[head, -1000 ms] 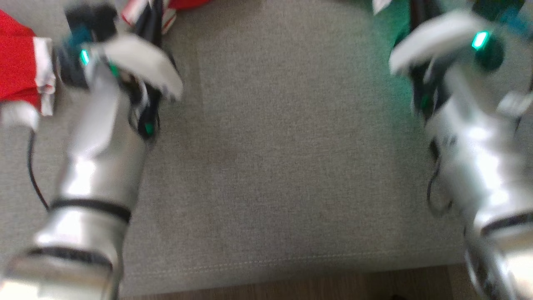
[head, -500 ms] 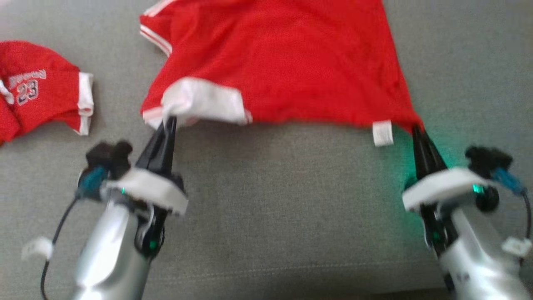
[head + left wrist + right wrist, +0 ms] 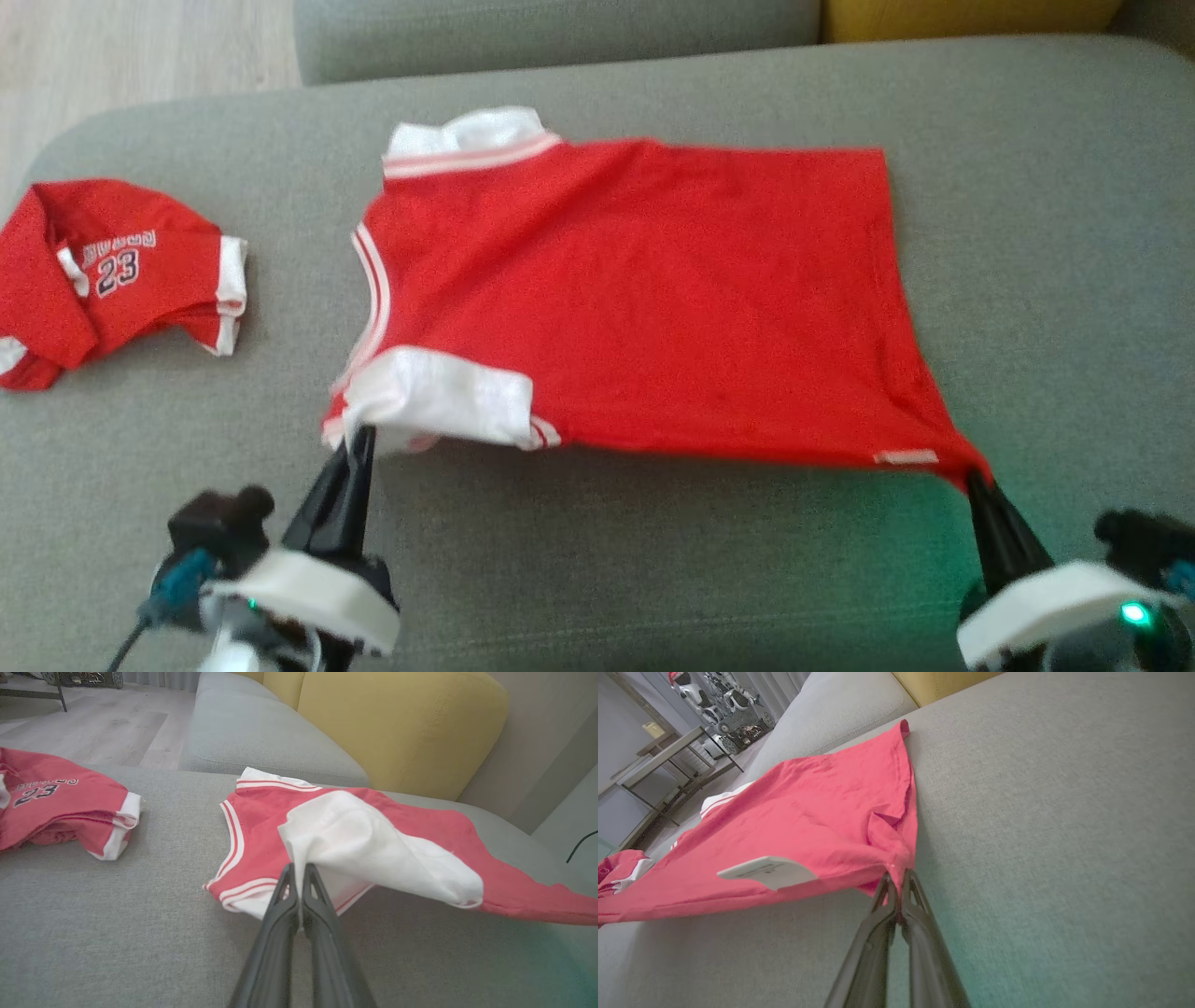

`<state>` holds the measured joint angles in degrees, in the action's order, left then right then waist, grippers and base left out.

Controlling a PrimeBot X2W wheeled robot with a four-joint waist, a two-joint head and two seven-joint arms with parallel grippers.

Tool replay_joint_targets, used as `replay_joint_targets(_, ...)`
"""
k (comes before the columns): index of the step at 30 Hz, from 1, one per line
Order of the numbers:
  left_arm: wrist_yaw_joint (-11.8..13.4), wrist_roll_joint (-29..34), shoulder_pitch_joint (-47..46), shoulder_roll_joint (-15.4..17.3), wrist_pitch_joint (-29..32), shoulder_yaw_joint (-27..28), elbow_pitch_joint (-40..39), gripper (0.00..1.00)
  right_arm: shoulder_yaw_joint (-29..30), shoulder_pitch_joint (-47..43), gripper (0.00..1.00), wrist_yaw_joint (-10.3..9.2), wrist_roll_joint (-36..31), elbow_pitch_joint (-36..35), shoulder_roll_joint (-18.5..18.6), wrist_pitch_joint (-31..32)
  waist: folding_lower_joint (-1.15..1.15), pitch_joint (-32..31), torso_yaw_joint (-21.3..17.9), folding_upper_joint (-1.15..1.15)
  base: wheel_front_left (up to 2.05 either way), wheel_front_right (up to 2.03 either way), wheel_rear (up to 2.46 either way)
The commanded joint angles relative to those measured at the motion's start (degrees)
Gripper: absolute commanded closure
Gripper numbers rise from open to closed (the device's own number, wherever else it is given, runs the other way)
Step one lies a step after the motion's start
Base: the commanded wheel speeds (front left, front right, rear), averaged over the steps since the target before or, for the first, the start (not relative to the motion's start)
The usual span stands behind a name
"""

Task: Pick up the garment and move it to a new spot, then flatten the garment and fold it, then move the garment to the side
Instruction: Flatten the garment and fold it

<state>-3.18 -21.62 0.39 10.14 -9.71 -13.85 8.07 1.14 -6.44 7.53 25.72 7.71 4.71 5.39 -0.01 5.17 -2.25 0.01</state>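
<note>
**Desk:** What lies left of the spread red jersey point(image 3: 635, 299)?

**Photographer:** A second red jersey point(image 3: 121, 271), numbered 23, bunched up well apart from it on the same grey sofa seat point(image 3: 653, 560).

**Desk:** And the left claw point(image 3: 359, 437)?

**Photographer:** Clamped on the spread jersey's white sleeve point(image 3: 439, 406), at its near left corner, holding that edge off the seat.

**Desk:** The right claw point(image 3: 971, 478)?

**Photographer:** Closed tight on the jersey's near right hem corner, just right of a white label point(image 3: 906, 457). The jersey's far edge rests flat.
</note>
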Motion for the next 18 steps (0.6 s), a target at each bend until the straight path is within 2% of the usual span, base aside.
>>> replay_joint_targets(1,0.73,-0.38,-0.80,1.22,0.40,2.57,-3.21,1.00,-0.11,-0.04,1.00,-0.04,-0.67,-3.38,0.26,0.85,0.01,-0.85,-0.01,-0.01,0.00,0.00,0.00)
replay_joint_targets(6,2.89,-1.11,4.97,1.60,3.48,2.82,-8.92,1.00,2.26,-5.28,1.00,-0.04,-2.10,-9.33,-1.17,5.10,0.01,-2.32,-0.09,-0.01,0.00,0.00,0.00)
replay_joint_targets(11,4.29,-1.42,8.38,1.47,5.75,2.26,-12.65,1.00,3.03,-7.10,1.00,-0.04,-3.16,-12.28,-1.64,7.66,0.01,-2.81,-0.13,-0.01,0.00,0.00,0.00)
replay_joint_targets(18,3.98,-2.02,6.89,2.10,9.07,1.35,-13.52,1.00,3.48,-4.19,1.00,-0.04,-5.00,-11.67,-1.77,10.49,0.01,-1.85,-0.28,-0.01,0.00,0.00,0.00)
